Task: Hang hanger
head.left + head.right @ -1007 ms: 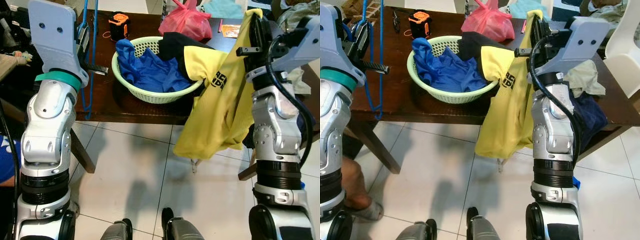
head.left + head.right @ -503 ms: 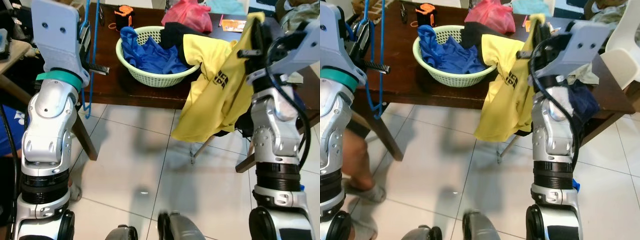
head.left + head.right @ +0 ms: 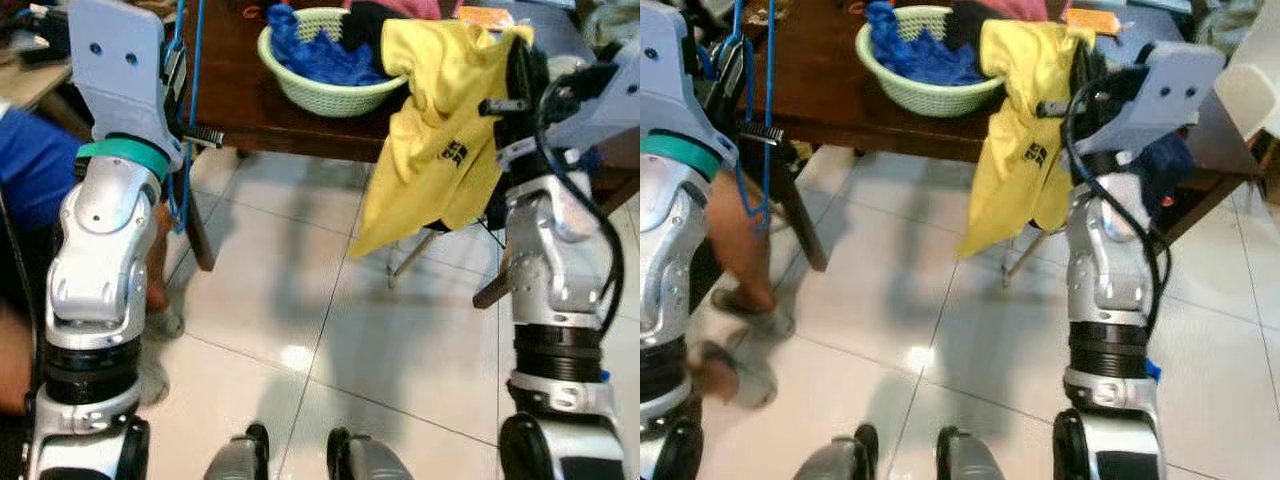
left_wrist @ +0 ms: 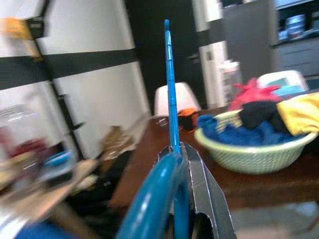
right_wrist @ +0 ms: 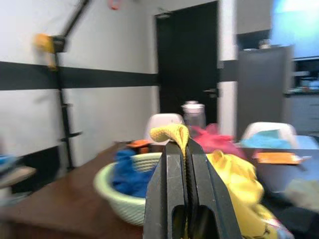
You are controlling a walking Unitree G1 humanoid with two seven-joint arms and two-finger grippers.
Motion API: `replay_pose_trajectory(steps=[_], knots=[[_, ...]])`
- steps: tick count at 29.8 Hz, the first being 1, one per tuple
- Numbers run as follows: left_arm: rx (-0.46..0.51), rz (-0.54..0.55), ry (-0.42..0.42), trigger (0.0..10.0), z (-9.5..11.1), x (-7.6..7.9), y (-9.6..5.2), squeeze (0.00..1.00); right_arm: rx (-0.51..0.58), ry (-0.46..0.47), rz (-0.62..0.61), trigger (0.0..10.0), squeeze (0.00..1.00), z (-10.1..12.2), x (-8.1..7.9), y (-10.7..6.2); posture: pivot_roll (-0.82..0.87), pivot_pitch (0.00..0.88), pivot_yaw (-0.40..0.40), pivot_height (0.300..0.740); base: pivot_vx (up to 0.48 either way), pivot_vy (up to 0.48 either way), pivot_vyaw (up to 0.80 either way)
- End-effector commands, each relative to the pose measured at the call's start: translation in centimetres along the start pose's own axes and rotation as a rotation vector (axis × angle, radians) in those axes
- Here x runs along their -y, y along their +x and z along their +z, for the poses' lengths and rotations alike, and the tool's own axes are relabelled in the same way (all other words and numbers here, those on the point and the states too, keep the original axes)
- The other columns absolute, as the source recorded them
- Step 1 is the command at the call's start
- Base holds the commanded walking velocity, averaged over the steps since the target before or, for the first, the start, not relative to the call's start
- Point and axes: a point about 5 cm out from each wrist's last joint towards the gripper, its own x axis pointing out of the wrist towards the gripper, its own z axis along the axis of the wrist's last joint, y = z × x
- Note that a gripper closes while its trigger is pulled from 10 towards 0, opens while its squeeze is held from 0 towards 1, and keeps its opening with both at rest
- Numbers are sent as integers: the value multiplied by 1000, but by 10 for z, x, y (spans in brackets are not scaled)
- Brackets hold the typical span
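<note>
A blue hanger (image 3: 183, 150) hangs down past the table's edge on my left, with my left gripper (image 4: 179, 149) shut on it; its thin blue rod (image 4: 171, 89) stands up between the fingers. On my right, a yellow shirt (image 3: 440, 140) with black print droops toward the floor, and my right gripper (image 5: 180, 147) is shut on a fold of it. The shirt's top lies close to the green basket (image 3: 330, 95); whether they touch is unclear.
The basket holds blue and black clothes on a dark wooden table (image 3: 235, 90) ahead. A person's leg (image 3: 750, 240) stands by the table leg on the left. A white chair (image 3: 1250, 80) is at the right. Pale tiled floor (image 3: 300, 320) stretches in front of me.
The camera has drawn back, so the table now sits higher and farther away. The yellow shirt still hangs from my right gripper. The person's leg has shifted.
</note>
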Motion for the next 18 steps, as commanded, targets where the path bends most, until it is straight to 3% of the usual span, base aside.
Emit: replay_pose_trajectory(steps=[1, 11, 14, 18], knots=[[-3, -7, 7, 10000, -1, 2, -1, 0, 13, 1, -12, 10000, 0, 2, 3, -2, 53, 73, 13, 740, -454, 0, 0], [-4, -11, 5, 10000, -2, 3, -1, 0, 16, -4, -16, 10000, 0, 2, 4, -2, 50, 73, 14, 740, -455, 0, 0], [-7, -11, 1, 10000, -3, 4, -1, 0, 15, -7, -17, 10000, 0, 2, 5, -2, 47, 74, 14, 740, -311, 0, 0], [-24, -25, -17, 10000, -5, 7, -2, 0, 12, -14, -21, 10000, 0, 2, 6, -2, 42, 75, 14, 740, 0, 0, 0]])
